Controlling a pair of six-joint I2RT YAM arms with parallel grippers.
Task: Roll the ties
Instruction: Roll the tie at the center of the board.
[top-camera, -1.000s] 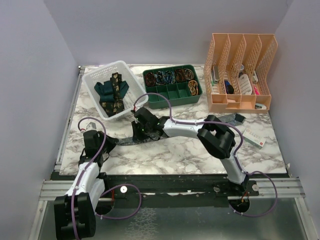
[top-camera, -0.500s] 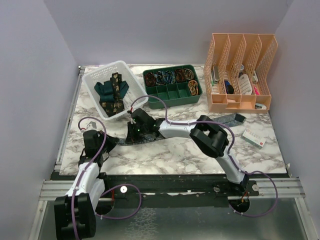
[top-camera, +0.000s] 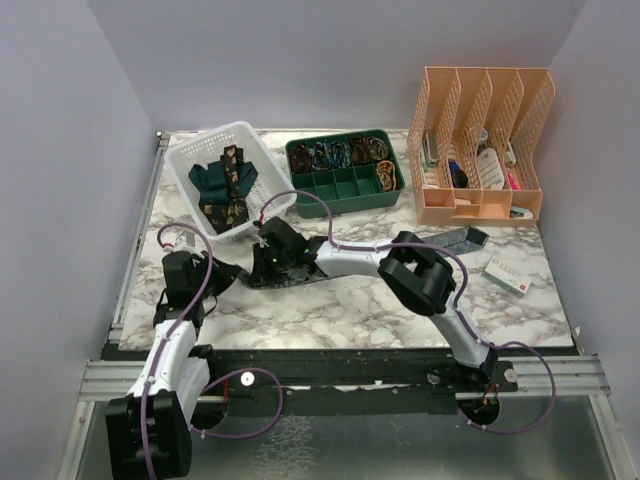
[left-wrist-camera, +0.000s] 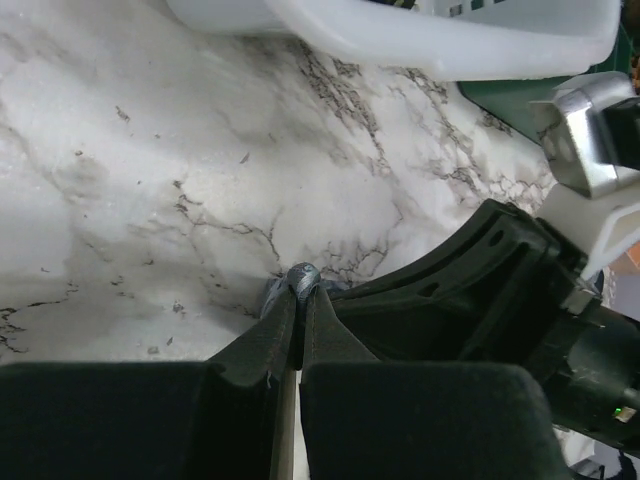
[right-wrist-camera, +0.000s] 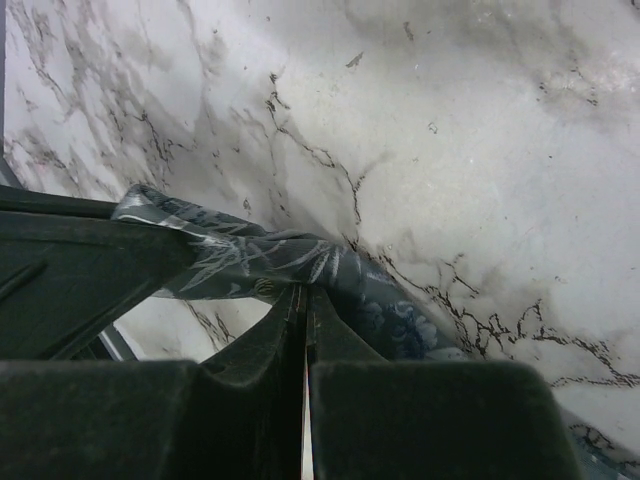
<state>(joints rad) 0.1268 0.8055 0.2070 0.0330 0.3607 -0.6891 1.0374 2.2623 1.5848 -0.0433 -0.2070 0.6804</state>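
Judging from how things lie, you are at the very start of rolling one tie, with most of the job ahead. The blue-grey tie (right-wrist-camera: 235, 250) lies stretched across the marble table (top-camera: 350, 305), its far end reaching toward the peach file rack (top-camera: 480, 130), and no coil shows anywhere along it. Your left claw (left-wrist-camera: 298, 295) is pinched fully shut on the tip of that tie, with a small nub of grey-blue cloth poking out between the fingertips, low over the table by the near corner of the white basket (top-camera: 190, 160). Your right claw (right-wrist-camera: 303, 292) is closed tight on the same tie just beside it, where the fabric is bunched and folded over. Both claws having the near end reads as the first turn being formed, not a finished roll. The teal tie (top-camera: 212, 182) and the dark gold-patterned tie (top-camera: 233, 172) lie loose and unrolled in the basket, so those two are yet to do. The back row of the green tray (top-camera: 345, 198) holds coiled bundles that may be ties already rolled, but they are too small to tell.
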